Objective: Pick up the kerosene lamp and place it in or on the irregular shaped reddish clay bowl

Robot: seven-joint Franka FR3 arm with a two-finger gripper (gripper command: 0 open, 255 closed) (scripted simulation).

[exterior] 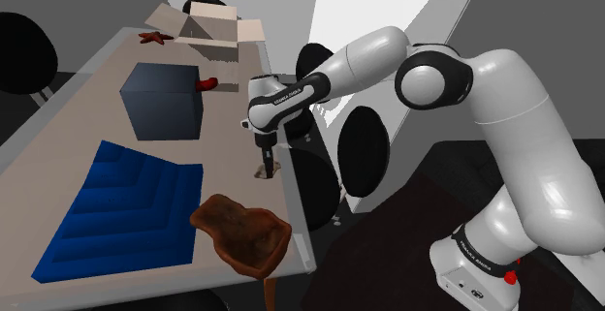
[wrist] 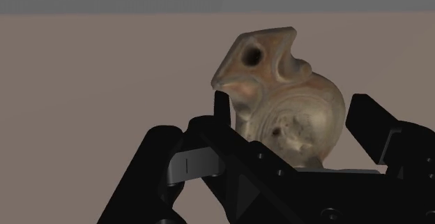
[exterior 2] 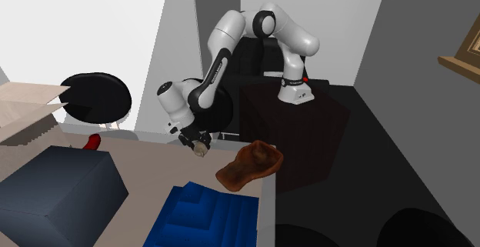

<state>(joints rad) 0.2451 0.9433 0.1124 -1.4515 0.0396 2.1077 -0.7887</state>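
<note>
One long table [exterior: 68, 115] carries everything, and the white arm [exterior: 504, 115] bends over its edge from the stand, wrist turned down so the hand meets the surface from above. That suits a small thing that is best taken by its sides.

A blue stepped mat [exterior: 126, 207] fills the near part of the table. Behind it stands a dark box [exterior: 163, 101], and farther back an open cardboard box [exterior: 208, 28]. These bulky pieces lie toward the shoulder view's left, well apart from the hand, so the strip along the table's edge is free for the carry.

The reddish clay bowl [exterior: 242, 232] sits at the near corner of the table, just beside the mat and near the stand. I judge that a short, easy trip.

The lamp [wrist: 279, 69], a small tan piece with a spout hole, is at the table's edge between the dark box and the bowl. It lies inside the gripper [wrist: 292, 104], whose fingers stand parted, one to each side. One finger looks to be against it and the other seems to leave a sliver of gap, so it is probably bracketed, not yet clamped.
</note>
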